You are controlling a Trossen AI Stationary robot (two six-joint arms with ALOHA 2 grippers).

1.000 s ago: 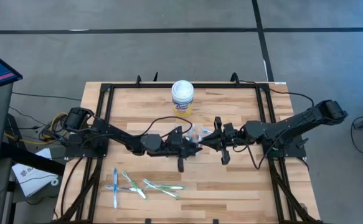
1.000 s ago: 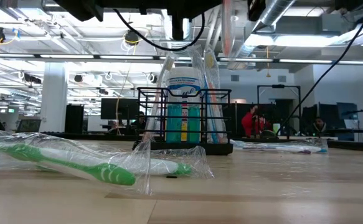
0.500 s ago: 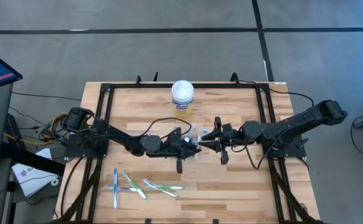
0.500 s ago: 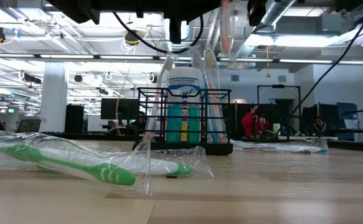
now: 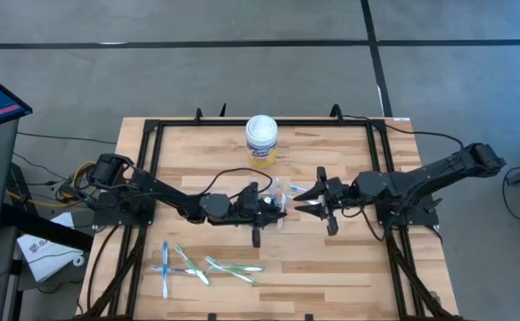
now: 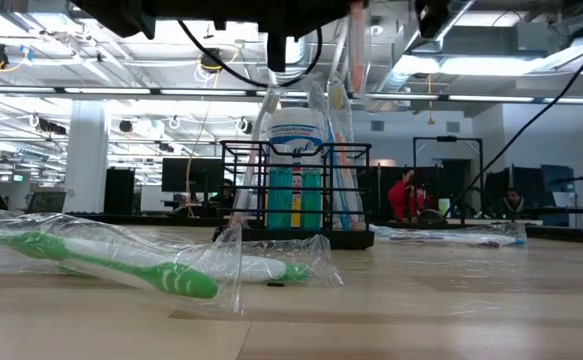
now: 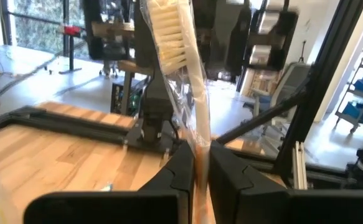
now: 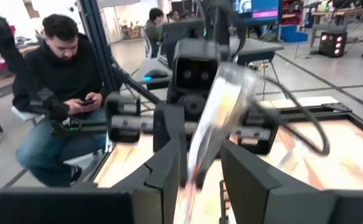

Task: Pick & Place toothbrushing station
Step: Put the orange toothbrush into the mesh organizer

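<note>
The toothbrushing station (image 6: pixel 296 190), a black wire caddy, stands mid-table (image 5: pixel 282 189) with wrapped toothbrushes and a tube upright in it. Above it my left gripper (image 5: pixel 276 207) is shut on a clear-wrapped toothbrush (image 7: pixel 180 68) that stands upright, bristles up. My right gripper (image 5: pixel 300 201) faces it from the table's right, open. In the right wrist view its fingers (image 8: pixel 197 180) stand on either side of the same wrapped brush (image 8: pixel 215 118); whether they touch it I cannot tell. The brush's lower end is hidden. My left gripper pinches the wrapped toothbrush's handle (image 7: pixel 198 152) between its two fingers, through the clear wrapper. The fingers come level from the table's left and lie across the handle. The brush stands nearly upright, head above the fingers.
A white-lidded round canister (image 5: pixel 261 140) stands at the table's far middle. Several wrapped toothbrushes (image 5: pixel 208 267) lie near the front left, one green (image 6: pixel 101 262). Another wrapped brush (image 6: pixel 451 236) lies right of the caddy. A seated person (image 8: pixel 63 93) is beyond the table.
My right gripper has opened, letting go of the wrapped toothbrush, and has drawn back toward the table's right edge. The brush stays upright in my left gripper, which has kept still.
</note>
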